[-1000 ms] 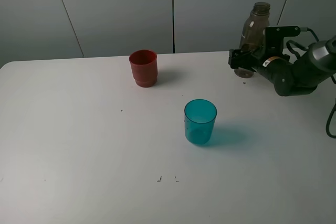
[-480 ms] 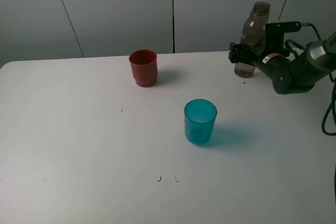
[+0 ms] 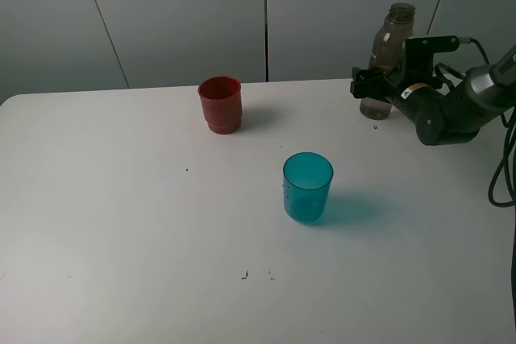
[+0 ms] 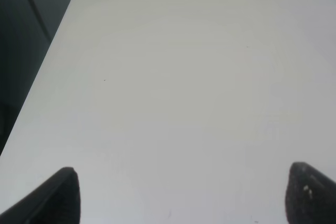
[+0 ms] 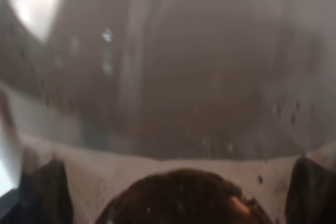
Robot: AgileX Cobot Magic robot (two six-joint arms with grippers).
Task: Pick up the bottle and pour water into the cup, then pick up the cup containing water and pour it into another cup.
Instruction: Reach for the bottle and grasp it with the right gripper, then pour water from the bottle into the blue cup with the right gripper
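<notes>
At the white table's [image 3: 121, 223] far right, the right gripper [image 3: 374, 86] stood wide open astride the tall smoky-grey translucent plastic bottle [image 3: 393, 38], gripping nothing; a lopsided close could topple it.

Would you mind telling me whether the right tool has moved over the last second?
Yes, slightly: the right tool now sits a little higher against the bottle, leaving more of the bottle's base showing below it.
</notes>
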